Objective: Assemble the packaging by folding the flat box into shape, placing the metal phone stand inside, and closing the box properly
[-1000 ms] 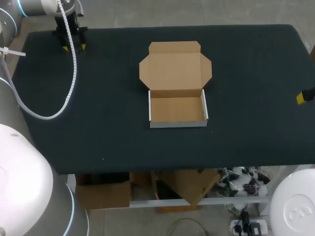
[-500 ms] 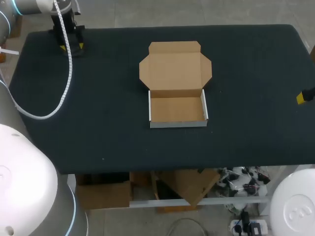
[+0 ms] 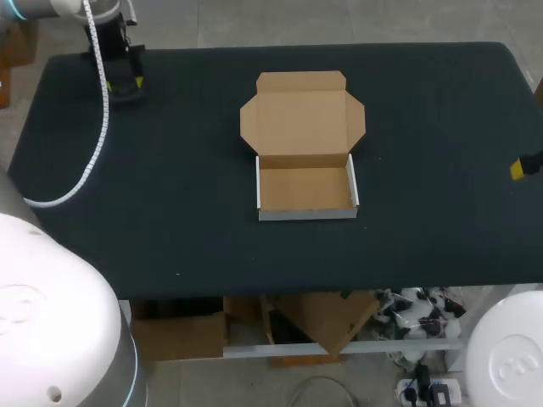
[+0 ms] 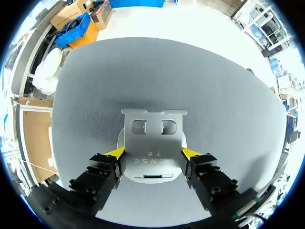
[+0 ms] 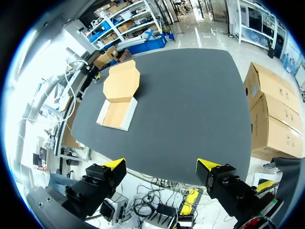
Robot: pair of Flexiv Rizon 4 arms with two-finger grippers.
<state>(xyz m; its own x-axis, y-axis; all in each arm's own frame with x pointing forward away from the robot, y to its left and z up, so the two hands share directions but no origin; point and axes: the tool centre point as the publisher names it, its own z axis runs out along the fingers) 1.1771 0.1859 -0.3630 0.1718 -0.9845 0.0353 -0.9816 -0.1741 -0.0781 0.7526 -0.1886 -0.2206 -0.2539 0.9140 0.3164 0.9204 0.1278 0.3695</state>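
Phone stand (image 4: 152,131), bare metal, sits at the far left corner of the table (image 3: 441,127), and my left gripper (image 4: 152,152) is closed on it. One yellow tip presses each side of its rounded base. The slotted plate tilts up ahead of the fingers. My right gripper (image 5: 161,167) hangs wide apart off the table's right side, holding and touching nothing.

The box (image 3: 305,153) lies at the middle of the table, well apart from the stand. Its tray is folded up with white outer walls and a brown inside. The lid lies flat on the cloth on the far side, flaps spread.

From the head view I can't make out the stand under the left gripper (image 3: 127,82). Of the right gripper (image 3: 519,167), only one yellow tip shows at the right edge.
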